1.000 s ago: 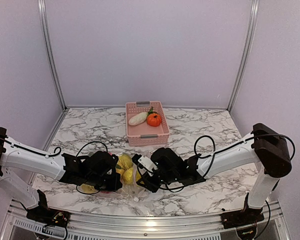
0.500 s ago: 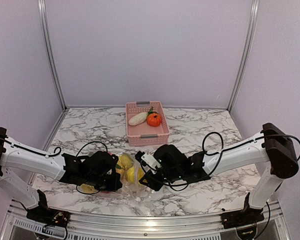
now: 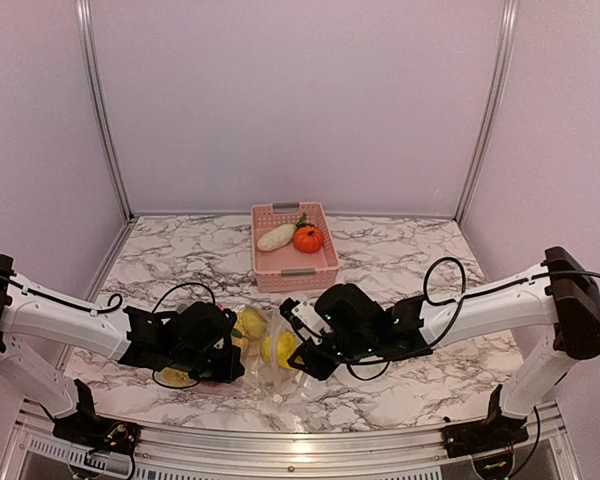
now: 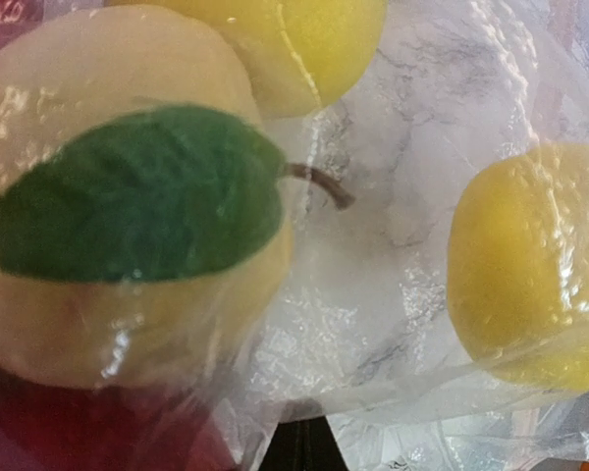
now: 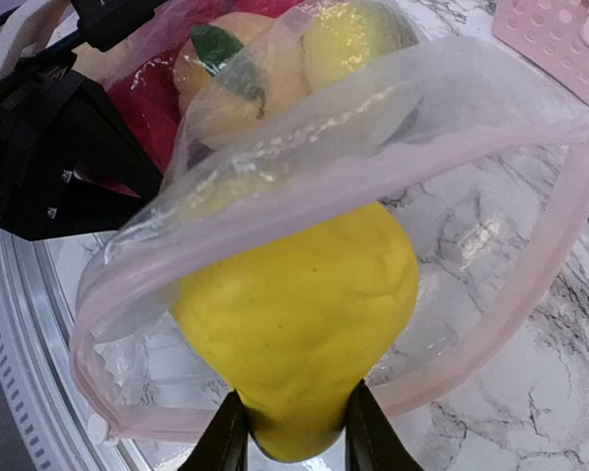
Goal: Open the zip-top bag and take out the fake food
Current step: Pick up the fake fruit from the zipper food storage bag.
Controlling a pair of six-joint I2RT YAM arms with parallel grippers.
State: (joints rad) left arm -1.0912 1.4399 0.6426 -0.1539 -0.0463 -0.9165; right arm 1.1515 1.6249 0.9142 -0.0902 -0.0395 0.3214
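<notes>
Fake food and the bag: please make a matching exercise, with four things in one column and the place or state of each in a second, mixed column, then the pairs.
1. white radish
2. yellow fruit
3. pale fruit with green leaf
4. zip-top bag

A. mouth open
B. deep inside the bag
C. in the pink basket
D. between the fingers of the right gripper

Pairs: 1-C, 2-D, 3-B, 4-A

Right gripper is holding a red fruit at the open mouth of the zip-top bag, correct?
Not quite: the fruit in the right gripper is yellow, not red, as the right wrist view shows. It does sit at the open mouth of the zip-top bag.
</notes>
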